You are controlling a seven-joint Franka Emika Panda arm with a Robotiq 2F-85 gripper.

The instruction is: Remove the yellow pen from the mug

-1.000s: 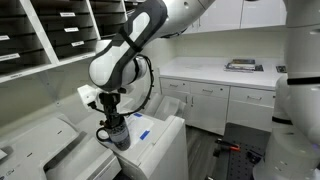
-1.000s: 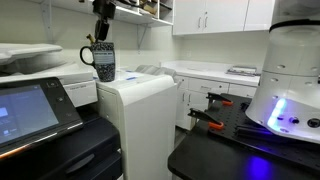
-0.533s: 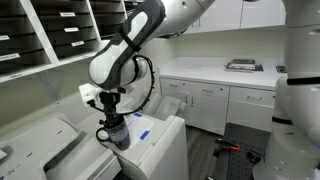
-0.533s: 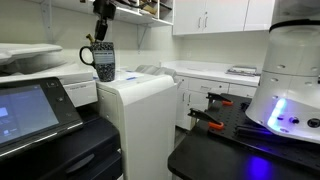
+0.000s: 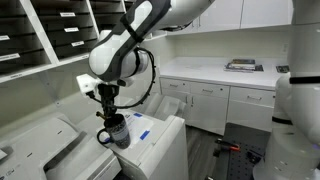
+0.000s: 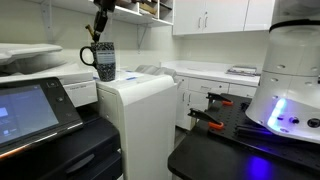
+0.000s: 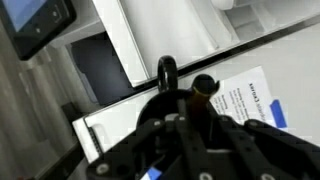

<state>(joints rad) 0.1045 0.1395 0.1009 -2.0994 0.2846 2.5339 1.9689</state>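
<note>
The dark glossy mug (image 5: 117, 132) stands on a white cabinet top, also seen in an exterior view (image 6: 104, 62). My gripper (image 5: 108, 101) hangs straight above it, also seen in an exterior view (image 6: 99, 27). In the wrist view my gripper's fingers (image 7: 201, 108) are closed round a thin yellow-orange pen (image 7: 203, 96) with a dark end. The mug's looped handle (image 7: 167, 70) shows just beyond the fingers. The rest of the mug is hidden behind my gripper. The pen's lower end cannot be made out against the mug's rim.
A flat blue-and-white item (image 5: 141, 128) lies on the white cabinet top (image 5: 163, 133) beside the mug, also seen in the wrist view (image 7: 247, 100). Wall shelves (image 5: 50, 35) stand behind. A printer with a screen (image 6: 30, 110) stands next to the cabinet.
My gripper has risen a little above the mug, after closing on the pen. The mug has not moved.
</note>
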